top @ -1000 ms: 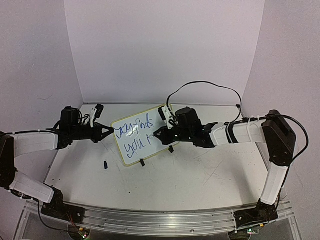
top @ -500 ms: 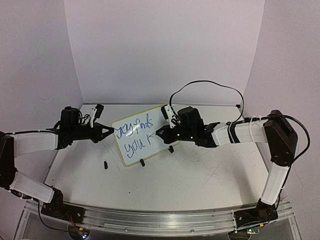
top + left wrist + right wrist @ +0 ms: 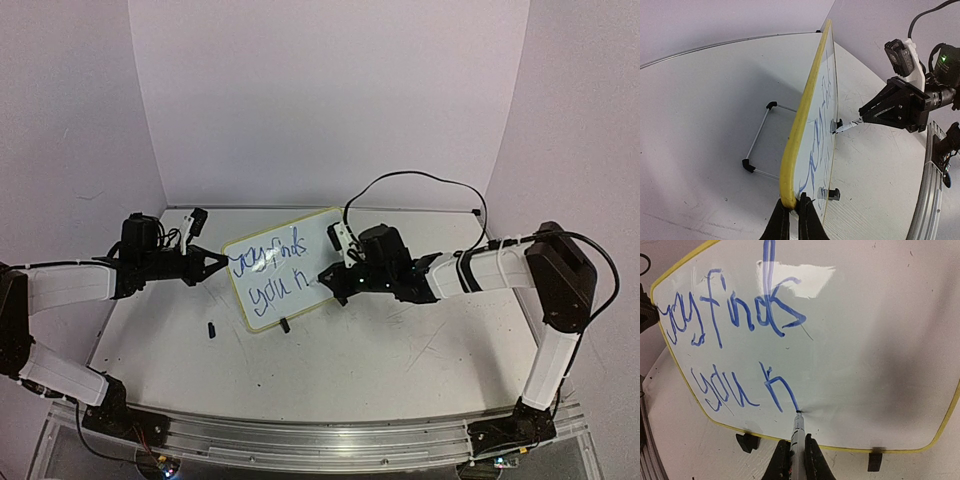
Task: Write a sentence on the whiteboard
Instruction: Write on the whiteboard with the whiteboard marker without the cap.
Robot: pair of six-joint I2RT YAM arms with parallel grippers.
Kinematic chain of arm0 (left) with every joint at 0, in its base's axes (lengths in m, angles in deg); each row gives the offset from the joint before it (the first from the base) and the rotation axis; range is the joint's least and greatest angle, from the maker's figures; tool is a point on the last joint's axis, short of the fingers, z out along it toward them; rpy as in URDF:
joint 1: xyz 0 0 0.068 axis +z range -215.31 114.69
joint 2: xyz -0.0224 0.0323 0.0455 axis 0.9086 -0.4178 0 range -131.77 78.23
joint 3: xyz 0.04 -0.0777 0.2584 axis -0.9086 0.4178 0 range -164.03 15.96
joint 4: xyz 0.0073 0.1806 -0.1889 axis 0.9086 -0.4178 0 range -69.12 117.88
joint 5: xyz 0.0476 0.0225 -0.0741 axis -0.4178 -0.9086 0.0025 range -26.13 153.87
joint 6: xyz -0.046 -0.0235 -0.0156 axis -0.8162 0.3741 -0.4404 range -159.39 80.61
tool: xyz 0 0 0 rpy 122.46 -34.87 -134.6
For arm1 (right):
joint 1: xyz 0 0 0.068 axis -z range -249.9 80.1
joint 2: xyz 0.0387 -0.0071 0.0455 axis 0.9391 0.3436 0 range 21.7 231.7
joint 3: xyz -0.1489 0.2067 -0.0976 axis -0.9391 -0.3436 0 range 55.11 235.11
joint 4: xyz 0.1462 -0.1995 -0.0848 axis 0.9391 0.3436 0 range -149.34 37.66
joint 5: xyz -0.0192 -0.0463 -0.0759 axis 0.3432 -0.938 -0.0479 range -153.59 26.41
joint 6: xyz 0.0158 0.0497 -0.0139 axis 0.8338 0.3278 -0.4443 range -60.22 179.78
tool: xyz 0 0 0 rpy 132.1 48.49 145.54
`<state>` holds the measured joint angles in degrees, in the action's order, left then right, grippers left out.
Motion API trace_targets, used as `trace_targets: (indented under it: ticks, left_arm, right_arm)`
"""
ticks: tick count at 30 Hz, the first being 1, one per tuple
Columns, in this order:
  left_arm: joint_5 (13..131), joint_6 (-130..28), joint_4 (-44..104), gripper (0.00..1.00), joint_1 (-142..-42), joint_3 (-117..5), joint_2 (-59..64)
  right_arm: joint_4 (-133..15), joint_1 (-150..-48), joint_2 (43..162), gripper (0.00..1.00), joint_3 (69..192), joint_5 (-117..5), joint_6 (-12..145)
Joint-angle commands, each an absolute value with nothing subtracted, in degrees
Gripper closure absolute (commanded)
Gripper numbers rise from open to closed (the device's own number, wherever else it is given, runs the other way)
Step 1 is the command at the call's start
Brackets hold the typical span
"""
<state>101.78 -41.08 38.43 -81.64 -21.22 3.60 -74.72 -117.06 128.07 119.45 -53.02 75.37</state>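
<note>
Whiteboard (image 3: 285,275) stands clamped by left gripper (image 3: 222,262); right gripper (image 3: 325,272) holds marker (image 3: 798,430) against it.

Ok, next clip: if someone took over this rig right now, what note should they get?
Left gripper: shut on the whiteboard at its yellow-framed edge, steadying it upright on its clip feet on the table.
Right gripper: shut on a marker, tip touching the board low in the second line.
Done: blue writing, a first line ending in "finds", a second reading roughly "you h".
Left: the sentence looks unfinished; probably continue the second line rightward, where the board is bare.
</note>
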Motion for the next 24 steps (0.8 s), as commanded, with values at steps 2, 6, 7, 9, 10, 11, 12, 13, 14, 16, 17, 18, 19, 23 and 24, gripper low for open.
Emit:
trace_targets:
  ticks: [2,6,7,9,10,11,12,13,14,16,17,18,19,23,24]
  left_arm:
    - [99.64,-36.66,36.14,1.0,-82.09,-22.44,2.73]
    - [99.67,-36.59,36.14,1.0,-82.22,-22.47,2.61]
    - [99.6,-36.65,36.14,1.0,-82.19,-22.52,2.56]
    - [99.41,-36.66,36.14,1.0,-82.19,-22.33,2.8]
    - [99.32,-36.52,36.15,1.0,-82.2,-22.35,2.87]
    - [99.3,-36.49,36.15,1.0,-82.19,-22.35,2.9]
    - [99.38,-36.49,36.17,1.0,-82.19,-22.42,2.78]
    - [99.42,-36.49,36.13,1.0,-82.18,-22.48,2.7]
    - [99.73,-36.49,36.14,1.0,-82.24,-22.66,2.33]
    - [99.86,-36.51,36.14,1.0,-82.25,-22.73,2.2]
    - [99.72,-36.49,36.17,1.0,-82.3,-22.56,2.47]
    - [99.53,-36.51,36.15,1.0,-82.27,-22.41,2.73]
    - [99.19,-36.49,36.14,1.0,-82.29,-22.32,2.93]
    - [99.09,-36.44,36.14,1.0,-82.27,-22.33,3.0]
    - [99.05,-36.47,36.14,1.0,-82.34,-22.35,2.98]
  right_arm:
    - [-75.75,-116.9,125.99,1.0,117.92,-55.13,76.72]
    - [-76.6,-116.94,124.86,1.0,118.65,-54.11,76.33]
    - [-76.98,-117.04,123.75,1.0,118.78,-53.69,76.37]
    - [-77.86,-117.08,121.03,1.0,118.41,-53.02,76.66]
    - [-78.1,-117.1,120.01,1.0,118.13,-53.1,76.83]
    - [-78.2,-117.08,119.67,1.0,117.89,-53.3,76.98]
    - [-78.24,-117.1,119.4,1.0,117.67,-53.73,76.89]
    - [-78.24,-117.01,119.52,1.0,117.62,-54.03,76.73]
    - [-78.24,-116.54,120.74,1.0,118.36,-53.4,76.8]
    - [-78.24,-116.15,121.5,1.0,118.83,-53.09,76.82]
    - [-78.24,-116.16,121.91,1.0,119.25,-53.05,76.83]
    - [-78.24,-116.09,122.43,1.0,119.61,-52.97,76.83]
    - [-78.24,-116.09,123.13,1.0,119.88,-52.84,76.83]
    - [-78.24,-116.09,123.91,1.0,119.87,-53.44,76.31]
    - [-78.24,-116.01,123.99,1.0,119.68,-53.73,76.1]
